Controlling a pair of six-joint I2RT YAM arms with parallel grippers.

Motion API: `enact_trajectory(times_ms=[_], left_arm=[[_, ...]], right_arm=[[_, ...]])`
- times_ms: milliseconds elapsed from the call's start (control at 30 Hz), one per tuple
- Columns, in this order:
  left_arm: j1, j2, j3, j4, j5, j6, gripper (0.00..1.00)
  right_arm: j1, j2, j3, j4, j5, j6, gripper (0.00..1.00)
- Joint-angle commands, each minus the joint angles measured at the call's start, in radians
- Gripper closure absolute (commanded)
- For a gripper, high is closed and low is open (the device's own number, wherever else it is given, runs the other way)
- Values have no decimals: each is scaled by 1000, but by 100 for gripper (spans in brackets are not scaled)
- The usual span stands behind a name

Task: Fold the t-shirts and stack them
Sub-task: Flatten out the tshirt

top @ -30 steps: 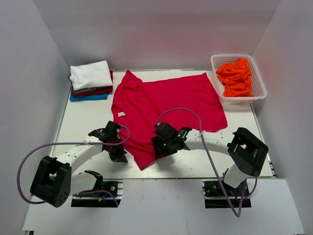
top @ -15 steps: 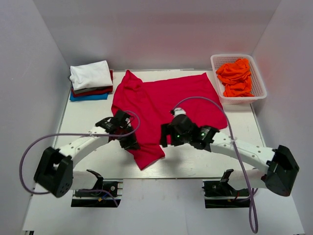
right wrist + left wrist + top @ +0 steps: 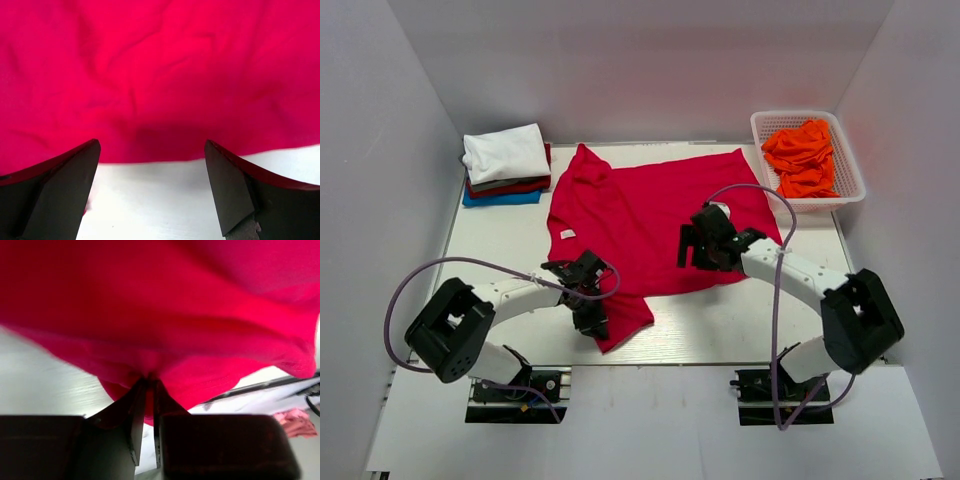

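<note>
The left gripper (image 3: pixel 149 383) pinched the near edge of the crimson t-shirt (image 3: pixel 650 205); the right gripper (image 3: pixel 150 150) hung wide open above the shirt's edge on the table (image 3: pixel 740 320).

White tubular links join blocky black joint housings on both the left arm (image 3: pixel 510 297) and the right arm (image 3: pixel 800 272) — a thin mauve cable (image 3: pixel 450 264) loops along each. The right gripper (image 3: pixel 150 145) has fingers (image 3: pixel 55 190) shaped as dark wedges — tapering to points.

No text, brand or number can be read anywhere. The small white neck label (image 3: pixel 567 233) on the crimson-red t-shirt (image 3: pixel 650 215) is too small to show any print.
</note>
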Motion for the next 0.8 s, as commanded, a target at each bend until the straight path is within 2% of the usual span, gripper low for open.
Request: enact_trajectory(times_ms=[0, 200, 333, 367, 467, 500, 533, 567, 600, 667, 767], left_arm=[[13, -31, -57, -130, -133, -25, 77], [13, -41, -33, -309, -259, -67, 78], [13, -96, 65, -417, -297, -67, 70], [13, -96, 96, -499, -314, -67, 69], [-1, -96, 211, -598, -377, -51, 49], [-1, -106, 239, -625, -377, -38, 37], [-1, -107, 294, -626, -377, -28, 16], [-1, -116, 320, -626, -367, 4, 6], [-1, -116, 374, -616, -367, 15, 0], [20, -116, 417, -580, -367, 39, 0], [21, -65, 486, -492, -475, 59, 0]], right_arm=[[-51, 47, 55, 36, -45, -28, 10], [-108, 49, 22, 51, -59, -64, 10], [-158, 40, 9, 45, -54, -94, 10], [-163, 37, 8, 46, -51, -97, 10], [-194, 32, 11, 52, -62, -114, 10], [-201, 32, 12, 56, -68, -123, 10], [-211, 30, 15, 54, -73, -130, 10], [-220, 27, 18, 57, -80, -130, 10], [-221, 26, 26, 54, -77, -133, 10], [-241, 20, 25, 54, -71, -139, 10], [-270, 17, 17, 56, -59, -154, 10]])
